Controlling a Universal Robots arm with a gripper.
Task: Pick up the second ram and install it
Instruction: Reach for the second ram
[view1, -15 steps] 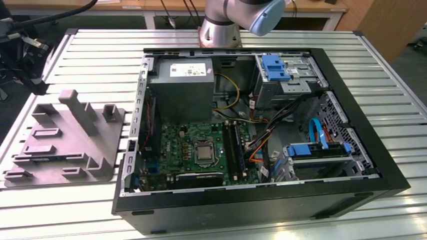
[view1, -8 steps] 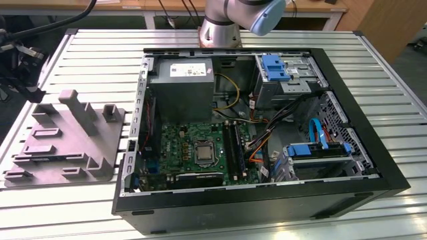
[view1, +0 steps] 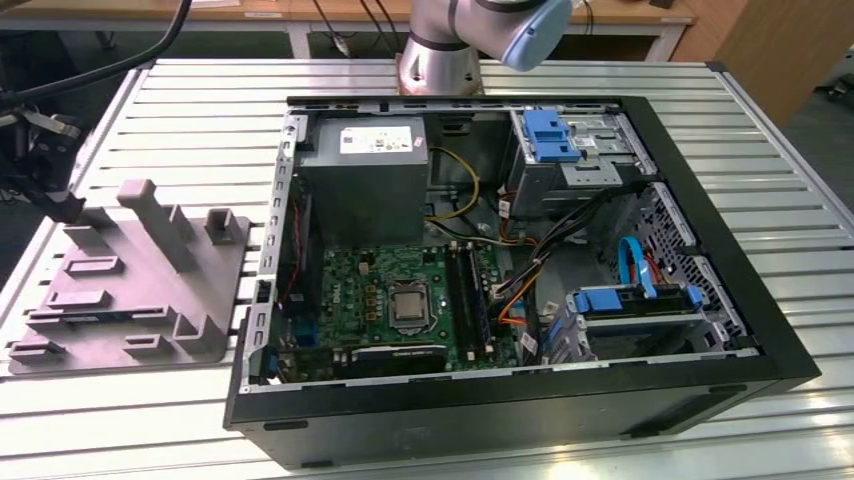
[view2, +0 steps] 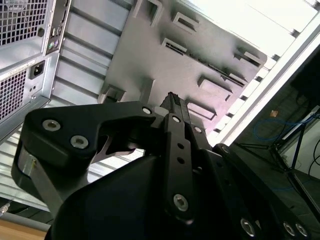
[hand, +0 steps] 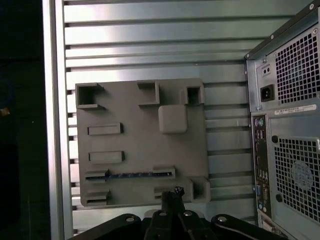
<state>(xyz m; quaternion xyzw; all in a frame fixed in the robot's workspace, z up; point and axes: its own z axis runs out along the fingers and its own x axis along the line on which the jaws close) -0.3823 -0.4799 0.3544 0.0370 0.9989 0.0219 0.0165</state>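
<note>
Second ram (hand: 131, 175) sits edge-up in a long slot of the grey block (hand: 140, 145), a thin blue-green strip. It is well below the pincer's tips, not touching. We note the pincer (hand: 176, 192) clenched in the first wrist view, tips drawn together with nothing between them. It hovers over the block's edge. The block lies flat on the slatted counter (hand: 150, 45). Off to one side of the pincer, the open computer case (hand: 290, 125) stands beside the block.

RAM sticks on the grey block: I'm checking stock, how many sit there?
1: the ram stick stands edge-on in the grey block's long slot, nearest the hand. Pockets might hide others.
</note>
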